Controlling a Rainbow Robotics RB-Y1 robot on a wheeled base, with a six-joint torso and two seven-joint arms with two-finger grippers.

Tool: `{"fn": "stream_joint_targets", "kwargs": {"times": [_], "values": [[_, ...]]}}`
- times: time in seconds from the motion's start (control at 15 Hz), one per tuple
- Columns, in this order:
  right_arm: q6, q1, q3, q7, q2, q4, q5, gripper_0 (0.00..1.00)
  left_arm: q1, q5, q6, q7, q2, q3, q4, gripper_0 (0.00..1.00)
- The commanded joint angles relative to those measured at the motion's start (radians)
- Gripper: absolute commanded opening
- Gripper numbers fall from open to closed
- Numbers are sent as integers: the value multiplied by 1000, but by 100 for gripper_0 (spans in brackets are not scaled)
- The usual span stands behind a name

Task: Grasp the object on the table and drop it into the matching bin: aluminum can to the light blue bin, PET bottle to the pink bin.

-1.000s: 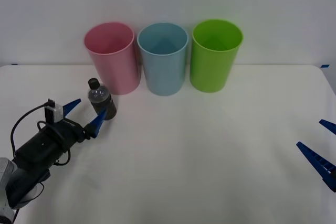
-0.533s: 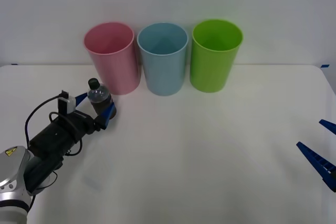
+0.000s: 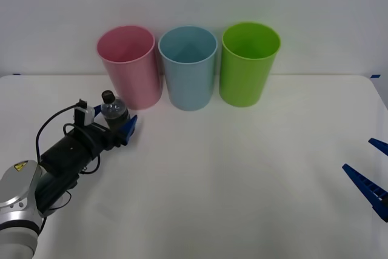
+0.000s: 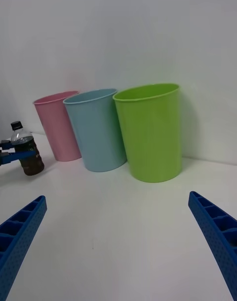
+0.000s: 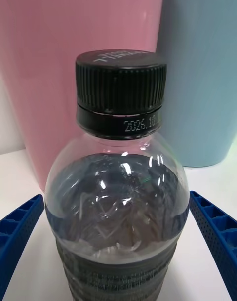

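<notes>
Because the wide matte white tabletop [image 3: 242, 174] carries everything, the layout reads from it outward: three tall round plastic bins stand in a row along its far edge, mouths up so that something can be dropped in from above. The smooth tapered pink bin [image 3: 129, 65] is farthest left, the pale blue bin [image 3: 188, 66] is just beside it, and a lime green bin [image 3: 249, 62] sits to their right.

The left arm reaches in low from the near left, and its claw [image 3: 114, 124] is spread around the small clear plastic bottle of dark liquid with a black screw cap [image 3: 113, 112], one blue ribbed finger on each side. In the left wrist view the bottle [image 5: 118, 202] stands upright between the two fingers [image 5: 217, 236] with a sliver of white showing on either side, so I judge the grip is not yet closed. The bottle rests on the tabletop just in front of the pink bin, its matching target.

The right claw [image 4: 118, 241] waits spread at the near right edge, well apart from the bins.

The bottle's base is cut off in the left wrist view, and the left arm covers it in the front view. Small cap print is hard to read, and the bin floors cannot be made out.
</notes>
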Motion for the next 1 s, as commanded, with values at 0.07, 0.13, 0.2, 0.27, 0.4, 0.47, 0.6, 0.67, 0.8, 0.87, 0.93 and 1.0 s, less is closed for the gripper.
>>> {"fn": "stream_joint_targets", "kwargs": {"times": [0.07,0.13,0.2,0.27,0.4,0.47,0.6,0.67,0.8,0.87,0.93,1.0], "values": [[0,0,0,0,0,0,0,100,0,0,1,0,0,-2,0,100],[0,0,0,0,0,0,0,100,0,0,1,0,0,-2,0,88],[0,0,0,0,0,0,0,100,0,0,2,1,0,-2,0,37],[0,0,0,0,0,0,0,100,0,0,2,0,0,-2,0,12],[0,0,0,0,0,0,0,100,0,0,2,0,0,-2,0,0],[0,0,0,0,0,0,0,100,0,2,2,-2,2,-3,0,0],[0,0,0,0,0,0,0,100,0,5,-2,-2,2,-2,0,0],[0,0,0,0,0,0,0,100,2,11,-12,0,2,1,0,0],[0,0,0,0,0,0,0,100,8,17,-53,1,5,21,0,0],[0,0,0,0,0,0,0,100,14,29,-75,1,14,26,0,0],[0,0,0,0,0,0,0,100,23,48,-93,1,31,24,-3,0],[0,0,0,0,0,0,0,100,38,75,-110,3,49,18,-12,0]]}}
